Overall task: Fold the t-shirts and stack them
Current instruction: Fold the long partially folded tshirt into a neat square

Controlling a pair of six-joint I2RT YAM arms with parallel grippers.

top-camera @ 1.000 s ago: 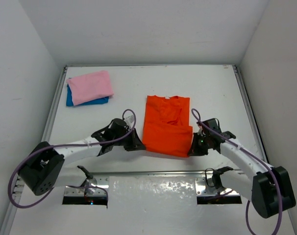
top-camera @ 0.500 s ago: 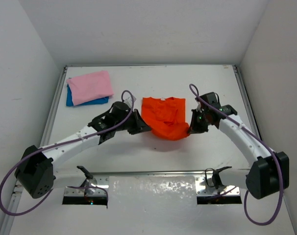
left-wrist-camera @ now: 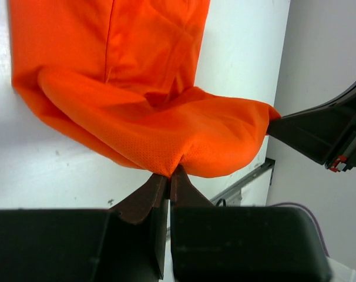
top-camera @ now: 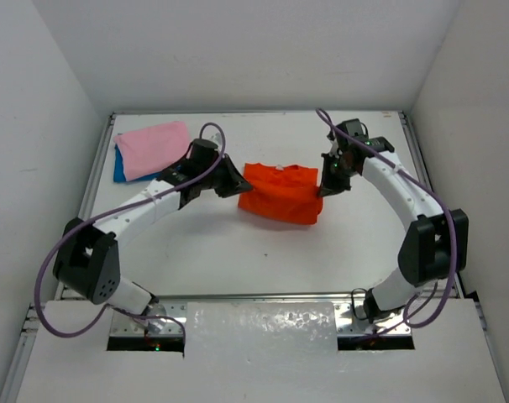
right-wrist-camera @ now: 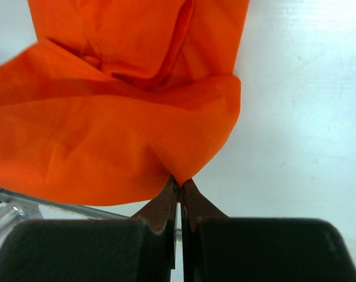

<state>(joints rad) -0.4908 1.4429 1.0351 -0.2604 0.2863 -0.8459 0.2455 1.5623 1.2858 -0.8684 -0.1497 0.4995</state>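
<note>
Orange-red t-shirt [top-camera: 280, 195] is sitting mid-bench, a bit toward the far side, stretched between the two arms; from the top cam it reads as a short, wide fold, with one edge doubled over the rest of the shirt; left fingers [left-wrist-camera: 148, 197] are pressed together on a pinch of the mesh fabric at the shirt's left side, no gap showing between them; right fingers [right-wrist-camera: 160, 205] same deal on the right side, tips squeezed tight on a little peak of cloth; in both wrist cams the held edge sags in a soft curve away from the pinch, and the rest of the shirt lies flat on the white bench [top-camera: 238, 260] beyond it; in the left wrist cam you can see the other arm's black fingers on the opposite end of that same edge; pink t-shirt [top-camera: 154, 149] is folded at the far left, lying on top of the blue t-shirt [top-camera: 120, 172], which only peeks out along the left and near edges; that pair is well apart from the orange one.
</note>
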